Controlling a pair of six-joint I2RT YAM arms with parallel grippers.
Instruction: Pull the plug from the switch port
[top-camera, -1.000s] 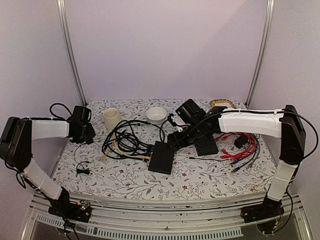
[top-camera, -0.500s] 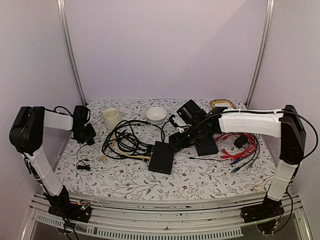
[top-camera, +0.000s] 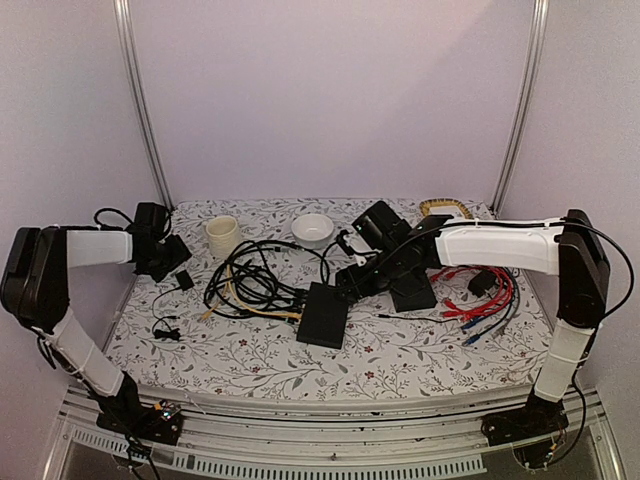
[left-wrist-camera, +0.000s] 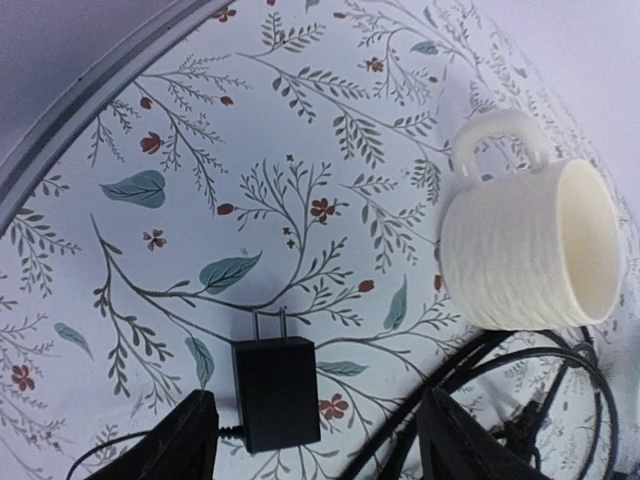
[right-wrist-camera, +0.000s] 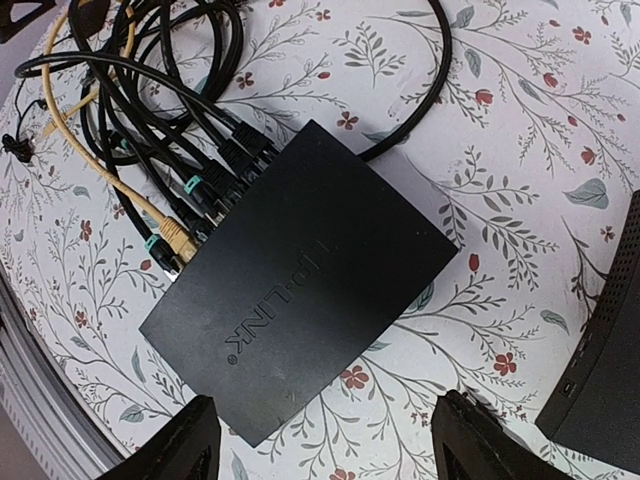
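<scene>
Right wrist view: right gripper (right-wrist-camera: 325, 425) is held wide apart, with nothing between its fingers (right-wrist-camera: 180, 450), and is poised over the switch (right-wrist-camera: 300, 285). The switch is laid flat on the floral tablecloth (right-wrist-camera: 520, 120), near the table's middle. Its port edge is filled by a row of plugs (right-wrist-camera: 215, 190). Black leads and one yellow cable (right-wrist-camera: 172, 238) are run off into a tangle (top-camera: 250, 280). A second black box (right-wrist-camera: 605, 390) is seen near the switch, at the frame's right edge.

Left wrist view: left gripper (left-wrist-camera: 318, 425) is spread wide and nothing is held. A black power adapter (left-wrist-camera: 275, 392) is laid on the cloth between the fingers, touched by neither, prongs pointed away. A cream mug (left-wrist-camera: 525, 245) is seen beyond it, with black cable loops close by. From above, a white bowl (top-camera: 313, 229) is noted behind the tangle, and red and blue cables (top-camera: 485, 290) at far right.

Against a second ago: the left jaws are found wider. The adapter, not seen apart from the gripper then, is now set on the cloth. Right arm and switch are found unmoved.
</scene>
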